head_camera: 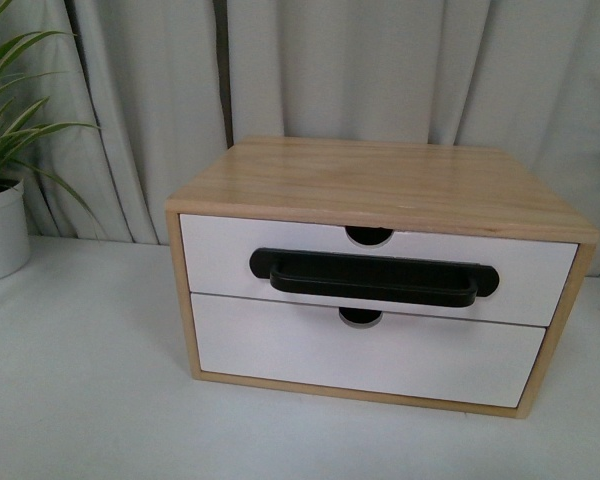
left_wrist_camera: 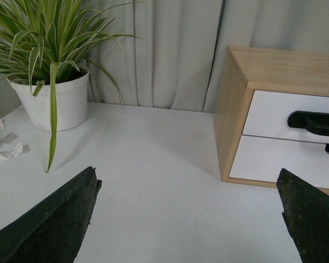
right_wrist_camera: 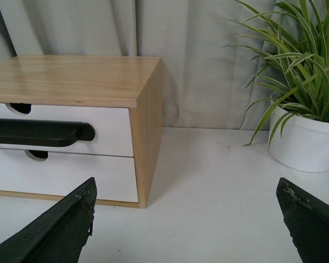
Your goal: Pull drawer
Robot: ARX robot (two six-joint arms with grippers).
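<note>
Progress: zero, as far as I can see. Wide white-fronted drawer (head_camera: 230, 262) with the long black bar handle (head_camera: 375, 277) sits flush in the light wood two-drawer cabinet (head_camera: 380, 180). Its face is level with the plain white lower front (head_camera: 365, 360), no gap showing, nothing touching it. Left gripper (left_wrist_camera: 187, 183) is spread wide and empty over the bare white tabletop (left_wrist_camera: 153, 164); the drawer is ahead of it and off toward the robot's right, well apart. Right gripper (right_wrist_camera: 186, 186) is the same, fingers splayed with nothing between them; the drawer is ahead and off toward the robot's left, also well apart. All of it left to do: approach, hook a finger behind the bar, pull straight out. Materials: handle looks like matte black moulded plastic with rounded ends, and seems to stand off the front, so it should hook easily. Drawer front is smooth white, probably painted or laminate board, with a semicircular notch (head_camera: 368, 236) cut in its top rim. Cabinet is pale wood with visible grain and a slight sheen on top. It looks light and sits loose on a smooth table, so it may slide with the pull. White-potted spiky green plant (left_wrist_camera: 55, 101) sits outboard of the left gripper, a second potted plant (right_wrist_camera: 307, 137) outboard of the right, and a pleated grey curtain (head_camera: 330, 70) beyond both.
</note>
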